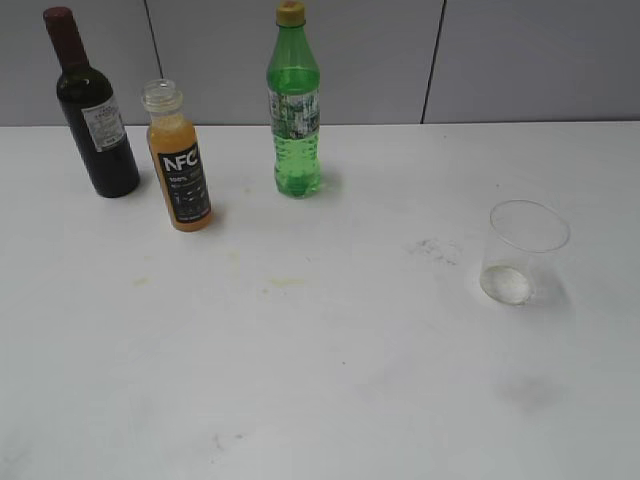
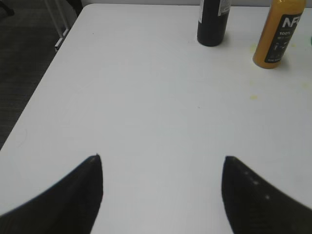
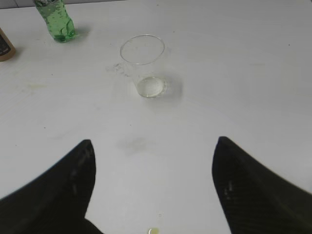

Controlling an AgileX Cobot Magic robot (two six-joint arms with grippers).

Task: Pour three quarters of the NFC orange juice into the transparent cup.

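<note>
The NFC orange juice [image 1: 178, 165] stands upright at the back left of the white table, capless and nearly full; the left wrist view has it at the top right [image 2: 278, 35]. The transparent cup [image 1: 520, 252] stands empty on the right side, and the right wrist view shows it ahead [image 3: 145, 66]. Neither arm appears in the exterior view. My left gripper [image 2: 161, 158] is open over bare table, well short of the juice. My right gripper [image 3: 153, 141] is open too, with the cup some way beyond its fingertips.
A dark wine bottle [image 1: 92, 108] stands left of the juice, seen also in the left wrist view [image 2: 213, 22]. A tall green soda bottle [image 1: 295, 105] stands at the back middle. The table's left edge [image 2: 44, 83] drops to dark floor. A small yellow spot [image 3: 153, 231] lies near my right gripper.
</note>
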